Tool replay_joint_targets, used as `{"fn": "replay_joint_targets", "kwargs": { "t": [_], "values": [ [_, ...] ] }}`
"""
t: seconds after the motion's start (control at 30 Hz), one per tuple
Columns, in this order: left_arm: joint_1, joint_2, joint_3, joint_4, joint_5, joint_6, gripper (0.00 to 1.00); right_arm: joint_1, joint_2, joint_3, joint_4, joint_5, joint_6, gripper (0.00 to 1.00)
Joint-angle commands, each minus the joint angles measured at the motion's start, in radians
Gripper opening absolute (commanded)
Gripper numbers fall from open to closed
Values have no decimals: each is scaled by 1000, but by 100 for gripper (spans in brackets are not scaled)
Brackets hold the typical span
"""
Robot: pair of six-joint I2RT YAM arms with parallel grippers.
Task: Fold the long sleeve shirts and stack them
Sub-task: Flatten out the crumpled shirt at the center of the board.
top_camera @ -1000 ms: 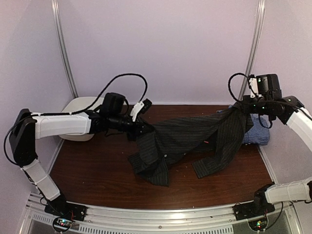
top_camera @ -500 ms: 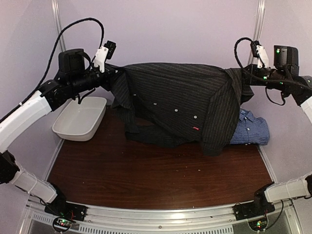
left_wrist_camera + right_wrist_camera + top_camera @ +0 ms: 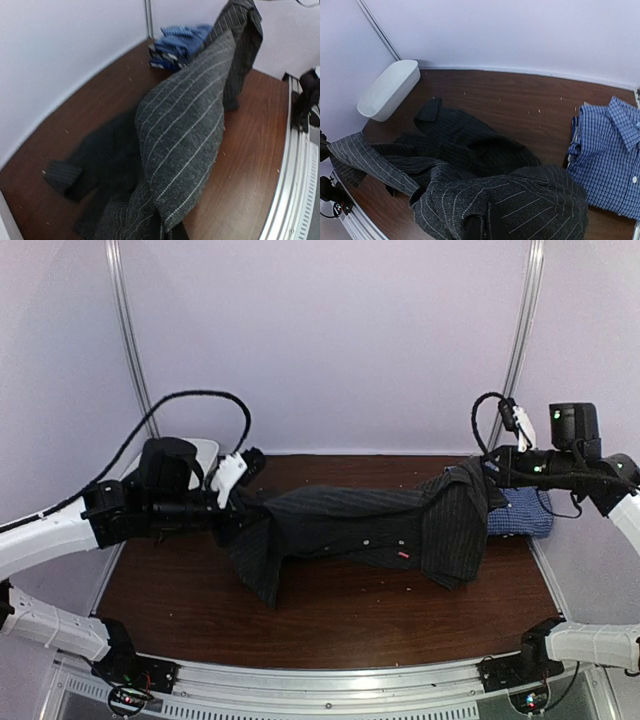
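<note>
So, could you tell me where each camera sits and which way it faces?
Top external: above and behind the arms, looking down on the brown wooden table; both arms show, left pincer and right pincer gripping the black pinstriped cloth shirt.
Left wrist: on the left arm, facing right along that shirt toward the blue-and-white check shirt; cloth covers its pincer.
Right wrist: on the right arm, facing left toward the white oval plastic tub; pincer likewise covered.
All three show both shirts.
</note>
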Motion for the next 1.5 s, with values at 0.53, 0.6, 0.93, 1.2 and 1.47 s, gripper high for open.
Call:
{"fn": "replay_joint_targets", "kwargs": {
  "t": [0.53,0.6,0.93,1.2,1.47],
  "values": [
    [-213,241,-198,-5,-209,-133,0,99,-140,-375,-48,216,222,74],
    [-212,258,-187,-12,-227,-134,0,131,-131,-390,-47,200,223,74],
    [-211,279,-187,-84,-97,-93,8,399,-72,-471,-42,316,364,75],
    [-213,252,-194,-13,233,-77,57,451,33,-550,117,285,392,73],
    [-214,326,-191,-9,462,-71,64,455,108,-568,189,274,371,73]
  ]
}}
